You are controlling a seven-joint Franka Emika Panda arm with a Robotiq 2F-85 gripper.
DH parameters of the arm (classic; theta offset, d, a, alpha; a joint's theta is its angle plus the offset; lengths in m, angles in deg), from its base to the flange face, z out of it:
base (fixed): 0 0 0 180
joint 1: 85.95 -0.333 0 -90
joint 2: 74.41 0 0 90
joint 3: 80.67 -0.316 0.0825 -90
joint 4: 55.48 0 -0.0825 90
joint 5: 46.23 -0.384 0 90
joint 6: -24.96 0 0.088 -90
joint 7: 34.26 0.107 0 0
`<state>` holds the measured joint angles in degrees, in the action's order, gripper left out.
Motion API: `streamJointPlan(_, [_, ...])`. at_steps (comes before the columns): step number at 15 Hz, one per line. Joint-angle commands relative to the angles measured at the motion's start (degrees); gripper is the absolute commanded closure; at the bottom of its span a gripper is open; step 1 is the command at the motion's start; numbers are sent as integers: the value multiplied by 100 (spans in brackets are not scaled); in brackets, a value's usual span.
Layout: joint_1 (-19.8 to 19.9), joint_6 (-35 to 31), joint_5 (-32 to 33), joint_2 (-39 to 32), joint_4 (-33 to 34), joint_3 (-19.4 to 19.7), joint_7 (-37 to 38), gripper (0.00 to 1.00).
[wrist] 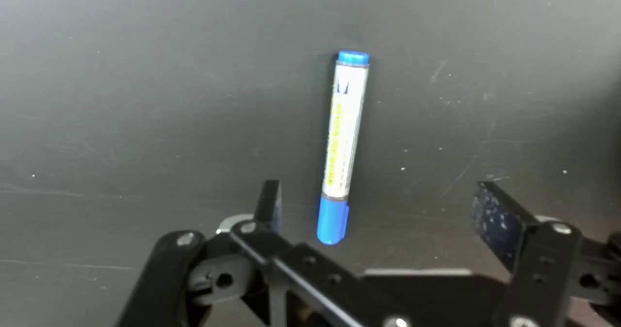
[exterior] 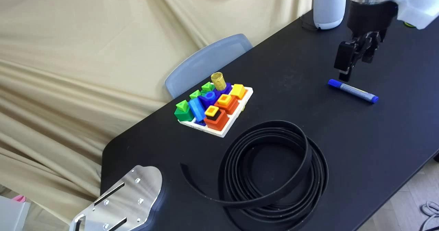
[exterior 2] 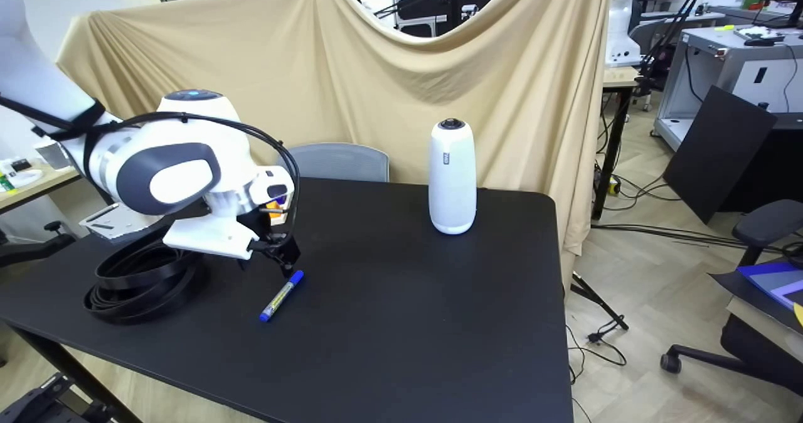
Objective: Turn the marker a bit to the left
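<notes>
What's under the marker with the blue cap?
Black tabletop shows all around the marker, which lies on it. The strip right beneath is covered, so I can't see that bit.

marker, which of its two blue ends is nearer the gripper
The longer blue cap, nearer the gripper; the short blue plug is at the far end of the marker.

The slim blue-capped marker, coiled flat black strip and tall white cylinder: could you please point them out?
Marker (wrist: 342, 142): wrist view, middle of its white barrel.
Black strip (exterior: 262, 200): in an exterior view, its uppermost loop.
White cylinder (exterior 2: 453, 178): in an exterior view, its curved side.
</notes>
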<state>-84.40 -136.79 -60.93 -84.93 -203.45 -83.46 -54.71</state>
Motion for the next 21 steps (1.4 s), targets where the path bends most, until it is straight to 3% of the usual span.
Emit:
streamJointPlan(1, [178, -137, 439, -491, 225, 61, 150, 0])
streamJointPlan(6, [-39, -244, 1505, -901, 369, 541, 829, 0])
streamJointPlan(8, [-243, -226, 1956, -997, 445, 795, 1202, 26])
streamJointPlan(11, [-527, -211, 2420, -1081, 538, 1039, 1661, 47])
streamJointPlan(18, [-937, -191, 2782, -640, 430, 1141, 2166, 95])
streamJointPlan(19, [-911, -129, 2727, -550, 408, 1071, 2184, 52])
streamJointPlan(21, [-920, -97, 2722, -435, 392, 1036, 2232, 57])
